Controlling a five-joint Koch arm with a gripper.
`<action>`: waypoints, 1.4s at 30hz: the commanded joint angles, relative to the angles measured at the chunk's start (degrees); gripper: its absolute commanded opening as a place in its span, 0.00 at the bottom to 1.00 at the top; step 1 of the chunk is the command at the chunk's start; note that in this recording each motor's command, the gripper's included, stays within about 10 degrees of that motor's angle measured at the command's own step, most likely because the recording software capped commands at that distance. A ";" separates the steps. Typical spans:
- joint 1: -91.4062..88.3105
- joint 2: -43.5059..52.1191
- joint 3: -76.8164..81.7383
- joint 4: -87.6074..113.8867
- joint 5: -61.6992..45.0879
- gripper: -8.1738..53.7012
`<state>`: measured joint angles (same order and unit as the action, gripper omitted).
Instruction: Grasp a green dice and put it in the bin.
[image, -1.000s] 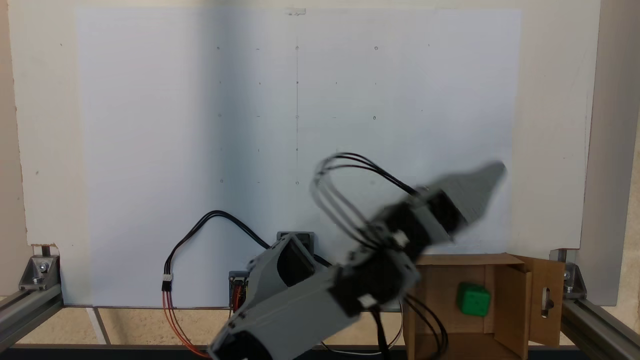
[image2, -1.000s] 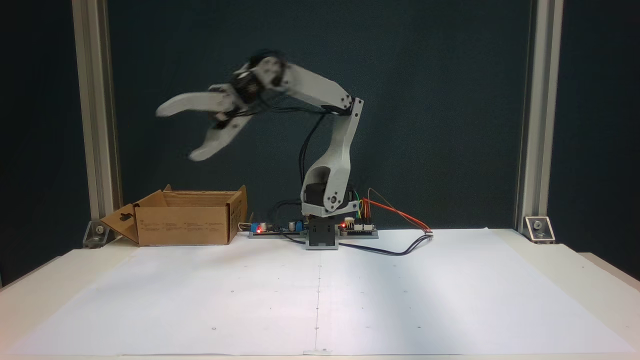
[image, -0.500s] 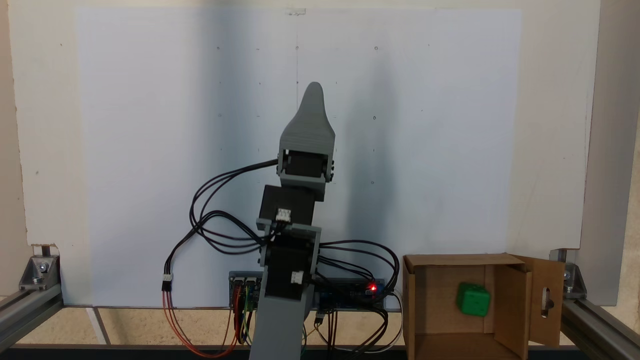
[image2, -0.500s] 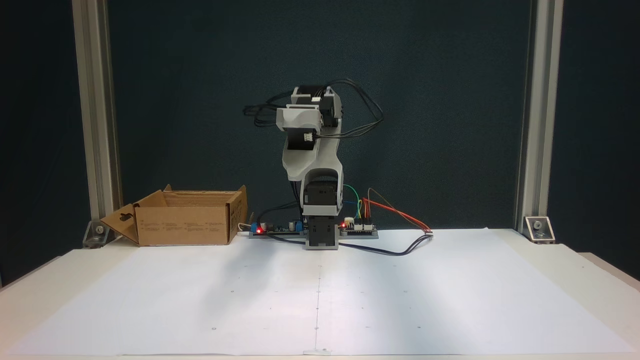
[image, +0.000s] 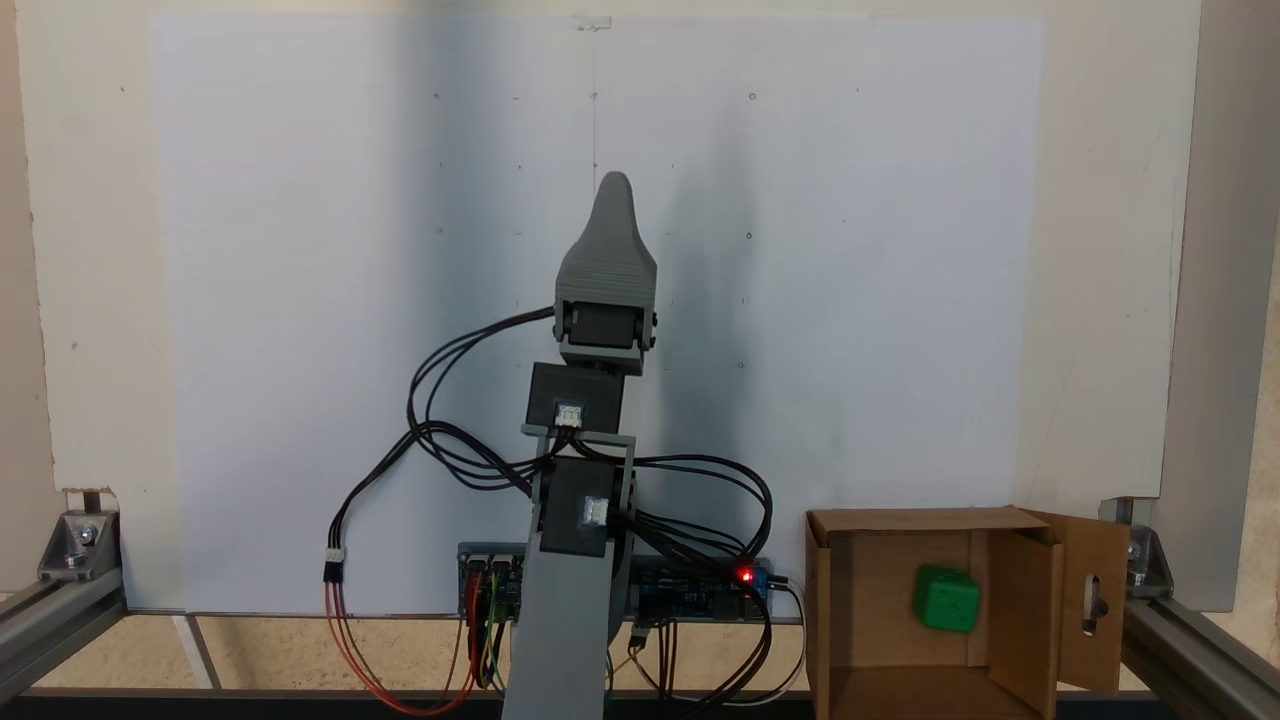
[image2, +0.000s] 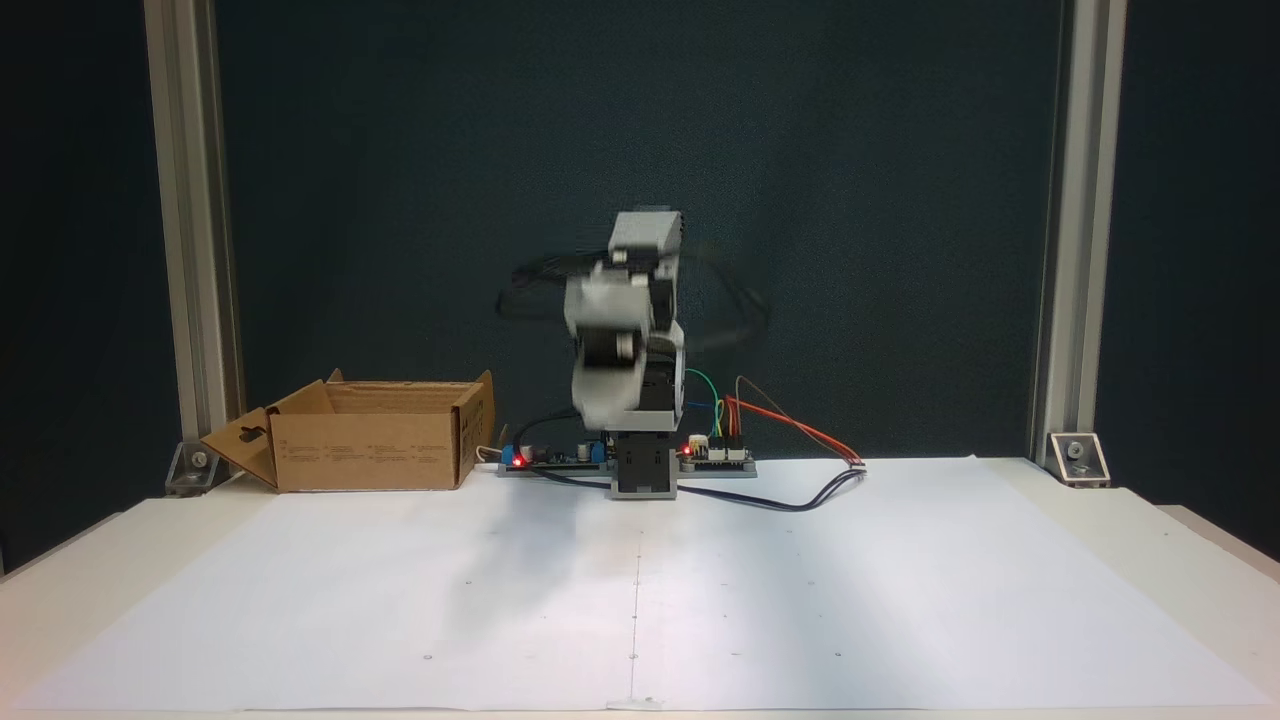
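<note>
We had the green dice (image: 946, 598) lying on the floor of the bin (image: 1020, 610), near its right wall as the fixed view from above showed it, so the placing looked done to us. The bin (image2: 370, 445) stood at the table's back edge, just beside the arm's base (image2: 640, 470), probably so that a short swing could reach it.

Our gripper (image: 613, 190) pointed out over the white paper sheet (image: 300, 300), well apart from the bin. We judged it was folding to a rest pose, since nothing was left on the sheet to pick.

From above, one jaw hid the other. From the front, the gripper (image2: 606, 395) was blurred. So we could not tell whether the claw was wide or narrow.
</note>
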<state>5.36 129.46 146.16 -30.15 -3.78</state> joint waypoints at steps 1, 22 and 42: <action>-0.44 6.42 0.09 -9.56 2.37 0.84; -0.53 6.33 28.12 -56.49 2.46 0.85; -0.97 6.24 33.13 -62.75 2.55 0.85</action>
